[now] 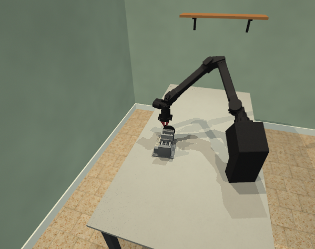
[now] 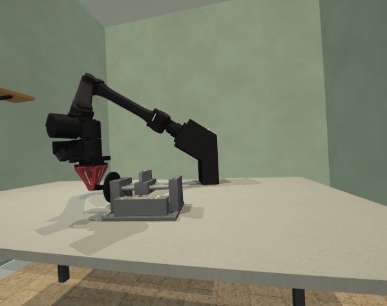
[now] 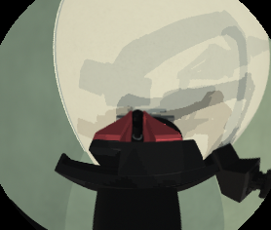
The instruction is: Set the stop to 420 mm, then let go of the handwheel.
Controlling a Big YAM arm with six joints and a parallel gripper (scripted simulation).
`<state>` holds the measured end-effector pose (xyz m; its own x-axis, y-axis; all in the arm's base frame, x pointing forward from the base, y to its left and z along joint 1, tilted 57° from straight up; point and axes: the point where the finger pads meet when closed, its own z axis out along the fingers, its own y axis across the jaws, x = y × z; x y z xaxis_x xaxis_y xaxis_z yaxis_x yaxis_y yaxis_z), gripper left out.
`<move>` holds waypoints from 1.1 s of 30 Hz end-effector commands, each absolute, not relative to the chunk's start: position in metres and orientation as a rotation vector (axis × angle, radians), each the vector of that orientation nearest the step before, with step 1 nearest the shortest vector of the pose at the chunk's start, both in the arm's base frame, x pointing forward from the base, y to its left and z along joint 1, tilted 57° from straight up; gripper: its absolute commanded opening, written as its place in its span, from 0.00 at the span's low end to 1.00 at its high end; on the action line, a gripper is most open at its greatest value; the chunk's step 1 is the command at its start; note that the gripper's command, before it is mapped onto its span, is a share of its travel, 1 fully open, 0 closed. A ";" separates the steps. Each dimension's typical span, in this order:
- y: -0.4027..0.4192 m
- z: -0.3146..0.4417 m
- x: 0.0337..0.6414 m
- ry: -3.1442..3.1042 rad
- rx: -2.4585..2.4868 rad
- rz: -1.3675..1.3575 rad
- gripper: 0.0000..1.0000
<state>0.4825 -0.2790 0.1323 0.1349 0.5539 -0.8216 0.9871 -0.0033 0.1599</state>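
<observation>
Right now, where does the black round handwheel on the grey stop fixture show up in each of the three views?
Top: black round handwheel just right of centre, at the grey fixture's far end, under the red-fingered claw.
Exterior: handwheel lower left, at the fixture's left end, beside the claw shut on its handle.
Wrist: partly visible; the claw blocks the rest.
Shared landmark: the red claw.

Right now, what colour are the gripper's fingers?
Red, on a black gripper shut on the handwheel crank; clearest in the exterior view.
</observation>
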 end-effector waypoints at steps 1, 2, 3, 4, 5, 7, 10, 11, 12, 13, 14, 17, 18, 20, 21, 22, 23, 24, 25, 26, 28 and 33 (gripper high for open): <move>-0.289 0.139 0.496 1.491 1.651 -0.701 0.06; -0.290 0.138 0.496 1.491 1.651 -0.701 0.06; -0.291 0.137 0.496 1.491 1.651 -0.702 0.06; -0.293 0.136 0.496 1.492 1.651 -0.702 0.06; -0.295 0.134 0.496 1.492 1.651 -0.702 0.06; -0.299 0.132 0.495 1.492 1.651 -0.702 0.06; -0.300 0.131 0.495 1.492 1.651 -0.703 0.06; -0.302 0.130 0.495 1.492 1.651 -0.703 0.06; -0.303 0.129 0.495 1.492 1.651 -0.703 0.06; -0.303 0.128 0.495 1.492 1.651 -0.703 0.06; -0.303 0.128 0.495 1.492 1.651 -0.703 0.06; -0.304 0.128 0.495 1.492 1.651 -0.703 0.06; -0.304 0.126 0.493 1.496 1.651 -0.706 0.06; -0.304 0.116 0.485 1.512 1.654 -0.718 0.06; -0.305 0.114 0.483 1.514 1.654 -0.720 0.06; -0.307 0.113 0.482 1.514 1.654 -0.720 0.06; -0.308 0.111 0.481 1.514 1.654 -0.720 0.06; -0.310 0.110 0.479 1.514 1.654 -0.720 0.06; -0.311 0.109 0.478 1.514 1.654 -0.720 0.06; -0.311 0.109 0.478 1.514 1.654 -0.720 0.06; -0.314 0.113 0.481 1.505 1.652 -0.713 0.06; -0.316 0.112 0.481 1.503 1.652 -0.712 0.06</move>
